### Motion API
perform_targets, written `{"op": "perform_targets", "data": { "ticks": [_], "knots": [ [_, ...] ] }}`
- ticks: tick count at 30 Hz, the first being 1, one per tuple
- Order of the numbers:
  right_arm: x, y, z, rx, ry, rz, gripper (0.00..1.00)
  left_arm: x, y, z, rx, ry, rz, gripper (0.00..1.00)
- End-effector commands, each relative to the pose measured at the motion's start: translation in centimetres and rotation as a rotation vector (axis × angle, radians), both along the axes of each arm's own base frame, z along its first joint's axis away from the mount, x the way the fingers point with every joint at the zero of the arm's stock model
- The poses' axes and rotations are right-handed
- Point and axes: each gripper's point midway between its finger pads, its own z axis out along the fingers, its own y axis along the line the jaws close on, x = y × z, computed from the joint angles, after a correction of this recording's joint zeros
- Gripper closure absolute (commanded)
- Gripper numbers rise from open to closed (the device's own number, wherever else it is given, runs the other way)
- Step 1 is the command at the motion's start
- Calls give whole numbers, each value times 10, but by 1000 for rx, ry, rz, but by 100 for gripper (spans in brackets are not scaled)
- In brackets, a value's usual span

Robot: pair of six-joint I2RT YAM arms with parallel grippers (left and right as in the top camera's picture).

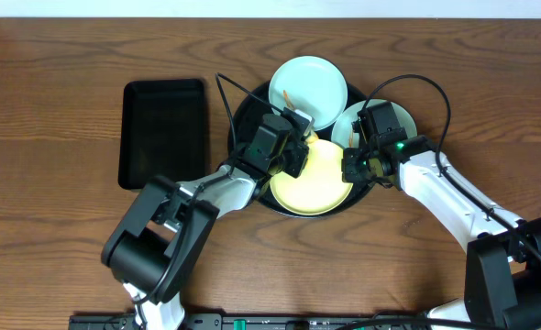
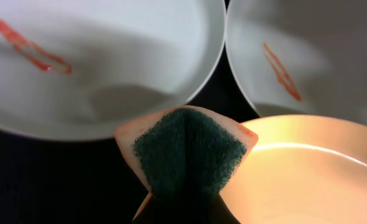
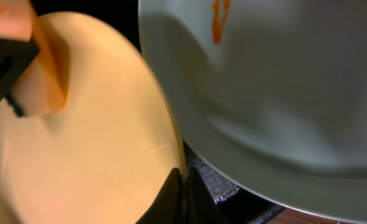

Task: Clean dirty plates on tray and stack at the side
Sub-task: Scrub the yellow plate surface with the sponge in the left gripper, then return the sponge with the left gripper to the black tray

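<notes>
overhead shows left hand (image 1: 298,145) gripping sponge (image 2: 186,152), right hand (image 1: 350,170) pinching yellow plate (image 1: 312,181).

Both arms reach from the near side toward mid-table, the left gripper (image 1: 300,145) clamped on a sponge (image 2: 186,149), the right gripper (image 1: 351,168) pinching the yellow plate (image 1: 314,181).

Left arm (image 1: 225,188) and right arm (image 1: 445,197) both have white-silver links between chunky rounded black joints and boxy black wrist heads, a thin black cable (image 1: 225,99) and a looped black cable (image 1: 417,79) rising toward 12 o'clock, and a small green light (image 1: 397,145) on the right head's 3 o'clock side.
</notes>
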Motion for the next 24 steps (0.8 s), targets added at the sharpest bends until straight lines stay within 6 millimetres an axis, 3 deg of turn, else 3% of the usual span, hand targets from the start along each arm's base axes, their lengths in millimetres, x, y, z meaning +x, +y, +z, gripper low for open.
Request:
{"op": "perform_targets", "data": {
  "ticks": [1, 6, 10, 13, 15, 18, 21, 24],
  "knots": [
    [-1, 0, -4, -14, 4, 11, 99, -5, 7, 11, 18, 4, 8, 92],
    [-1, 0, -4, -14, 4, 11, 99, -15, 14, 8, 64, 37, -9, 92],
    [-1, 0, -4, -15, 3, 15, 99, -4, 29, 28, 108, -32, 71, 92],
    [-1, 0, -4, -15, 2, 15, 99, 5, 41, 67, 93, -120, 131, 92],
    [-1, 0, -4, -16, 2, 17, 99, 8, 56, 127, 22, -221, 179, 92],
    [-1, 0, -4, -16, 2, 18, 99, 3, 76, 161, -1, -265, 216, 92],
    [-1, 0, -4, -17, 0, 21, 99, -2, 102, 166, 21, -240, 264, 92],
    [2, 1, -2, -16, -15, 31, 99, -5, 129, 152, 62, -167, 322, 93]
  ]
}}
